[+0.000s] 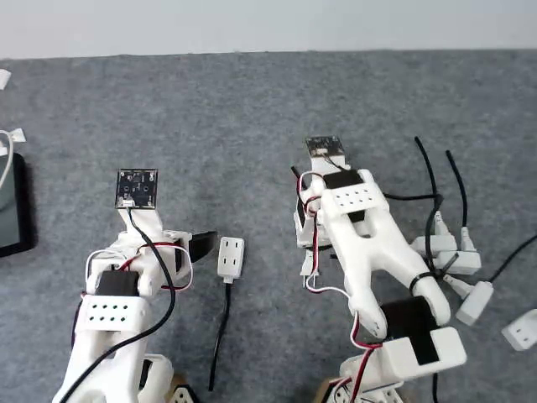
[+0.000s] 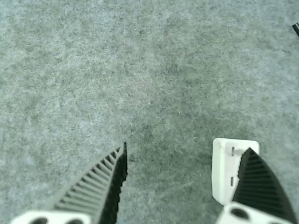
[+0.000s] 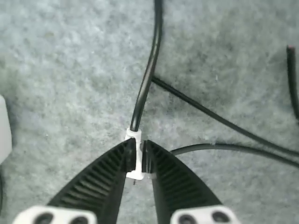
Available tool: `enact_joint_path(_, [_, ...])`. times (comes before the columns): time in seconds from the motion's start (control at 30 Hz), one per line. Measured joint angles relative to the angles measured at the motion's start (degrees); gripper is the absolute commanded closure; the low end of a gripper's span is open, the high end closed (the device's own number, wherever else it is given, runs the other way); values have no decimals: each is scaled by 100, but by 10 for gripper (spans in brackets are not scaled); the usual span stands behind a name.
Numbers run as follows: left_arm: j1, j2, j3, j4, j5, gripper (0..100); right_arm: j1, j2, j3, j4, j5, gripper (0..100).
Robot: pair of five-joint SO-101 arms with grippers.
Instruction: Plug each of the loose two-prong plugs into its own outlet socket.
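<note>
A white outlet socket [image 1: 231, 256] lies on the grey carpet between the two arms, its black cord [image 1: 221, 323] trailing toward the front edge. My left gripper [image 2: 187, 149] stands open just beside it, and one finger [image 2: 257, 179] covers part of the socket [image 2: 226, 170]. In the high view the left gripper [image 1: 198, 245] sits just left of the socket. My right gripper [image 3: 136, 142] is shut on a small white two-prong plug [image 3: 134, 154], whose black cord [image 3: 148, 70] runs away from the fingers. Most of the right gripper [image 1: 300, 218] is hidden under its arm.
Several white plugs [image 1: 457, 256] with black cords [image 1: 430, 180] sit in outlet sockets to the right of the right arm; another socket is near the right edge. A dark device [image 1: 12, 206] sits at the left edge. More black cords [image 3: 224, 122] cross the carpet past the held plug.
</note>
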Motion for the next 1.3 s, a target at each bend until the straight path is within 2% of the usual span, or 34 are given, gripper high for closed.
enact_joint_path(0.1, [0, 0, 0, 0, 0, 647, 9, -9, 229, -237, -141, 861])
enact_joint_path(0.4, [0, 0, 0, 0, 0, 647, -440, -9, 290, -422, -193, 858])
enact_joint_path(1.07, [0, 0, 0, 0, 0, 646, -343, 457, 290, -598, -404, 859])
enact_joint_path(1.23, [0, 0, 0, 0, 0, 646, -273, 457, 290, -598, -404, 924])
enact_joint_path(1.3, [0, 0, 0, 0, 0, 646, -185, 457, 290, -615, -404, 920])
